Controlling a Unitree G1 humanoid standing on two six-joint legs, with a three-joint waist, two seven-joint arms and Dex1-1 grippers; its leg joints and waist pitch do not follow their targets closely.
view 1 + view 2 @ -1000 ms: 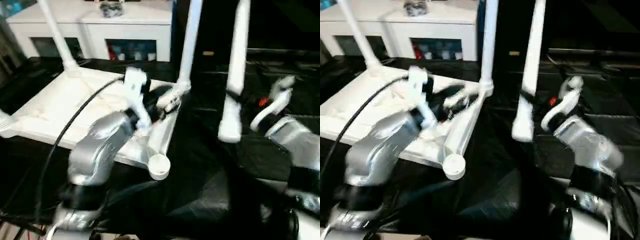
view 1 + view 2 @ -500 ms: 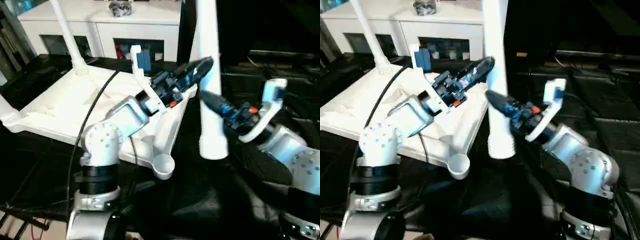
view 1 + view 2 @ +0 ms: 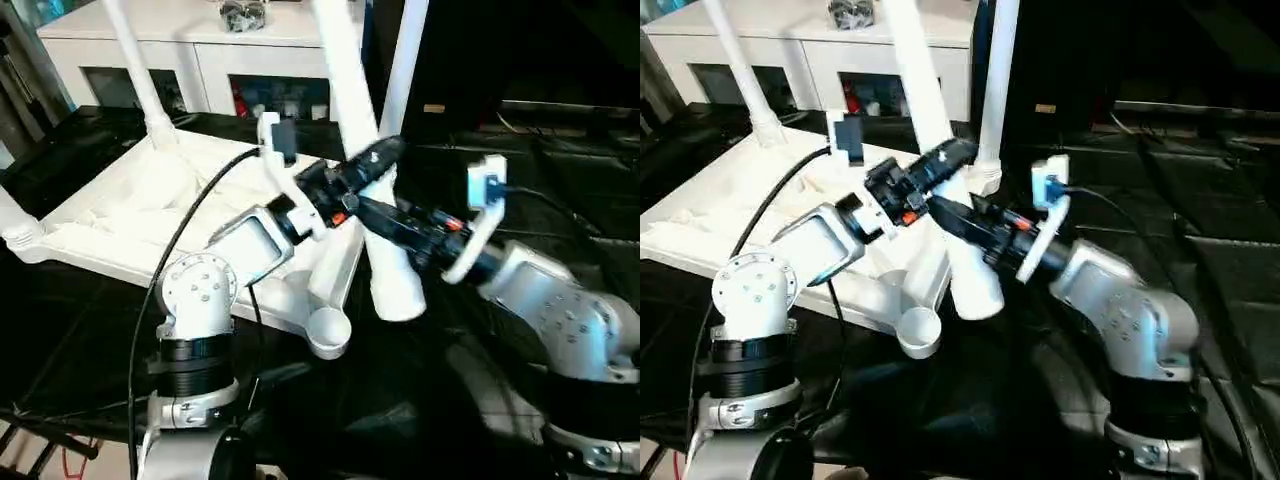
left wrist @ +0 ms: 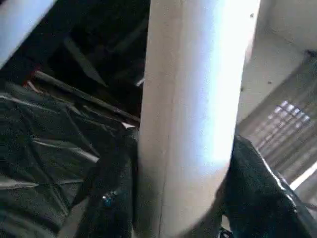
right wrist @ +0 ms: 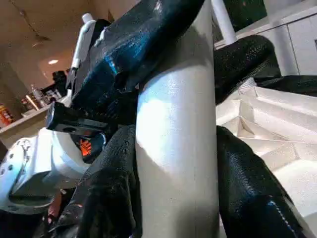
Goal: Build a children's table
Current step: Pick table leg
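Observation:
The white tabletop (image 3: pixel 130 215) lies upside down, ribbed underside up. Two legs stand in its far sockets, the left leg (image 3: pixel 135 70) and the right leg (image 3: pixel 403 60); a third leg (image 3: pixel 8 215) rises at its left edge. The near-right corner socket (image 3: pixel 326 335) is empty. A loose leg (image 3: pixel 352 120) leans over that corner, top tilted left, thick end (image 3: pixel 400 295) low beside the tabletop's right rim. My left gripper (image 3: pixel 370 160) and right gripper (image 3: pixel 374 213) are both shut on the loose leg (image 4: pixel 190 114), one just above the other. Black fingers (image 5: pixel 247 183) flank the tube (image 5: pixel 178 148).
A white glass-door cabinet (image 3: pixel 250 50) stands behind the tabletop, with small items on top. Black sheeting (image 3: pixel 470 400) covers the surface to the right and front. A black cable (image 3: pixel 170 260) runs along my left arm over the tabletop.
The loose leg went from upright to leaning with its top to the left, and moved left towards the tabletop's near-right corner. My left gripper has closed on it above the right gripper.

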